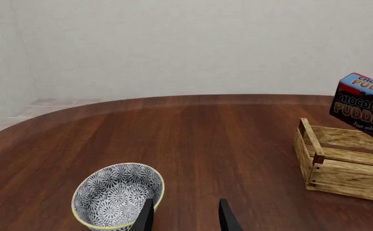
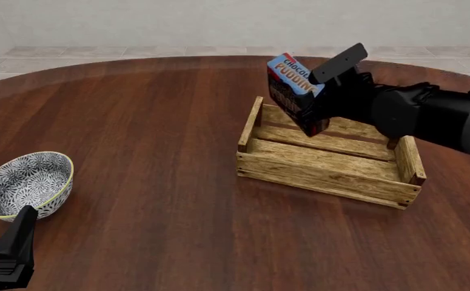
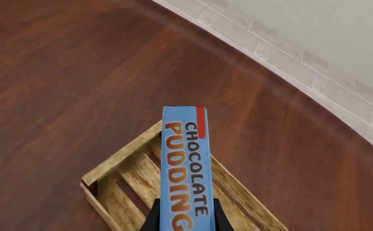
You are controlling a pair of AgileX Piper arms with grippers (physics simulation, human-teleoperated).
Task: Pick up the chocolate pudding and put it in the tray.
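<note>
My right gripper [image 2: 306, 103] is shut on the chocolate pudding [image 2: 287, 76], a blue-topped carton with a dark brown front. It holds the carton tilted in the air above the far left part of the tray [image 2: 324, 173], a light wooden slat crate. In the right wrist view the carton [image 3: 187, 163] sits between the gripper's [image 3: 186, 221] fingers, with the tray [image 3: 119, 159] below. The left wrist view shows the carton [image 1: 365, 108] over the tray [image 1: 340, 168]. My left gripper [image 1: 186, 219] is open and empty, low at the near left [image 2: 12, 248].
A black-and-white patterned bowl [image 2: 20, 182] stands at the near left of the round wooden table, just beside my left gripper's fingers [image 1: 144, 216]. It also shows in the left wrist view [image 1: 112, 195]. A tiled floor and pale wall lie beyond the table's far edge.
</note>
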